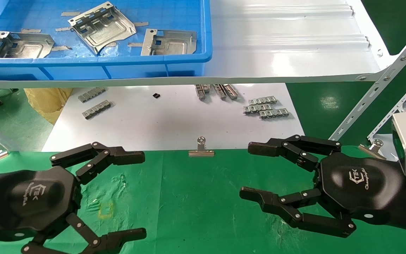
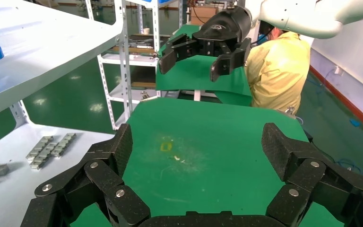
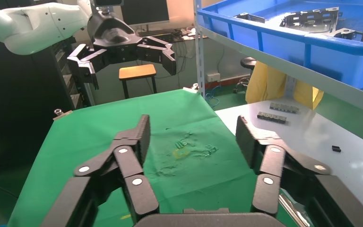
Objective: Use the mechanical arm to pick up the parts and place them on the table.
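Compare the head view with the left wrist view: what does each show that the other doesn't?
Only the head view shows the three parts in the blue bin and the binder clip. Only the left wrist view shows a person in yellow behind the table. Both show the green table, the yellow square mark, grey linked strips on the white sheet, and both open tools, left and right, holding nothing.

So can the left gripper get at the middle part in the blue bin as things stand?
Probably yes. The left gripper hovers open and empty over the green table, and the middle part lies uncovered in the open-topped blue bin, though it must lift over the rim.
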